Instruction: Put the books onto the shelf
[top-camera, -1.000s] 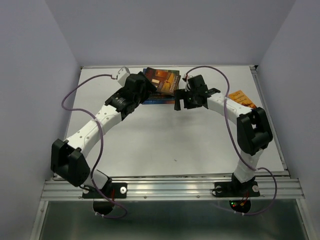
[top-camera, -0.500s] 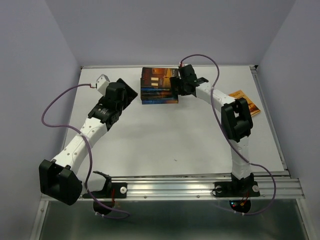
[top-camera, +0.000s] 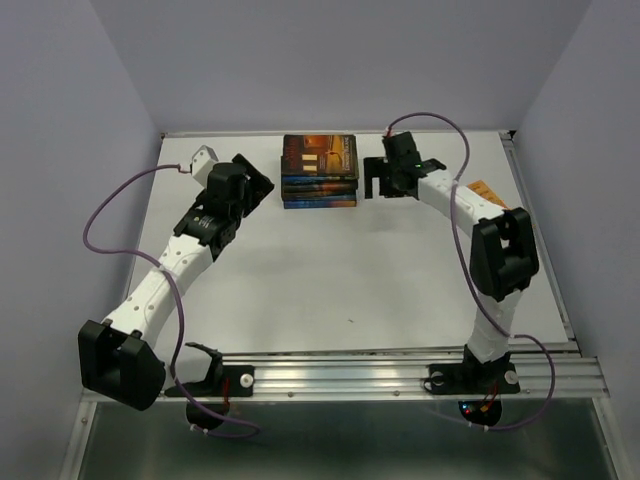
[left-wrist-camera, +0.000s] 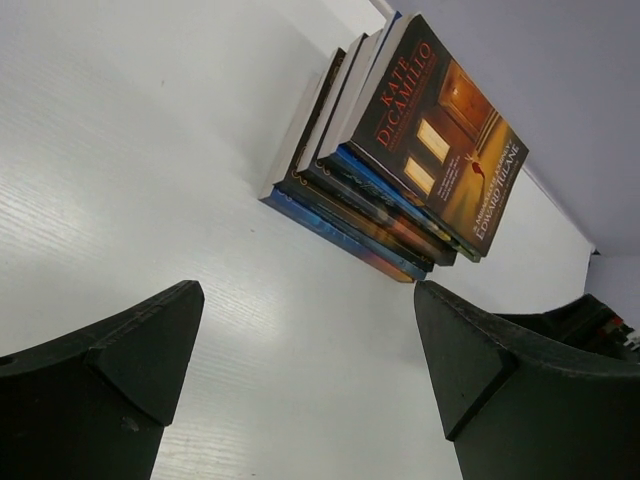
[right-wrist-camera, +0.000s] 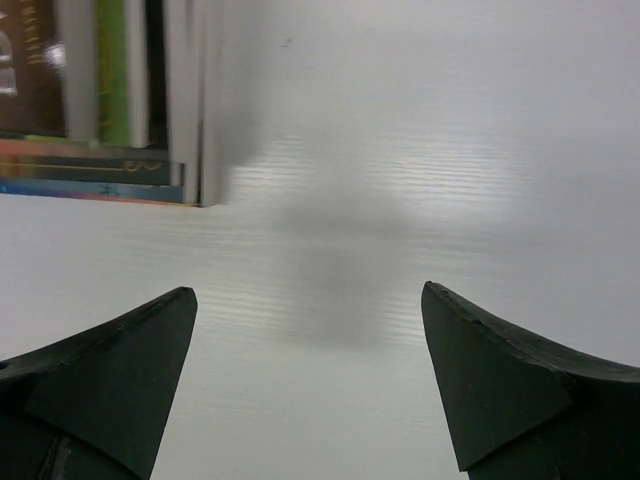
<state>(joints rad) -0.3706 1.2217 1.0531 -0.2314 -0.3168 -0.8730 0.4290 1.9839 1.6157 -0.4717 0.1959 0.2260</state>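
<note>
A stack of several books (top-camera: 319, 170) lies flat at the back of the white table (top-camera: 330, 270), with a dark brown and orange cover on top. The left wrist view shows the stack of books (left-wrist-camera: 400, 170) ahead and slightly right of my left gripper (left-wrist-camera: 308, 300). That left gripper (top-camera: 262, 187) is open and empty, just left of the stack. My right gripper (top-camera: 370, 180) is open and empty too, just right of it. Ahead and left of my right gripper (right-wrist-camera: 308, 295) are the stack's edges (right-wrist-camera: 110, 100). No shelf is in view.
Another orange book (top-camera: 482, 190) lies on the table at the right, partly hidden behind the right arm. Grey walls close in the table at the back and both sides. The right gripper's black body (left-wrist-camera: 590, 315) shows in the left wrist view.
The top book, tilted a second ago, now lies square on the stack. The left gripper pulled back to the left, and the right gripper drew away from the stack's right side.
</note>
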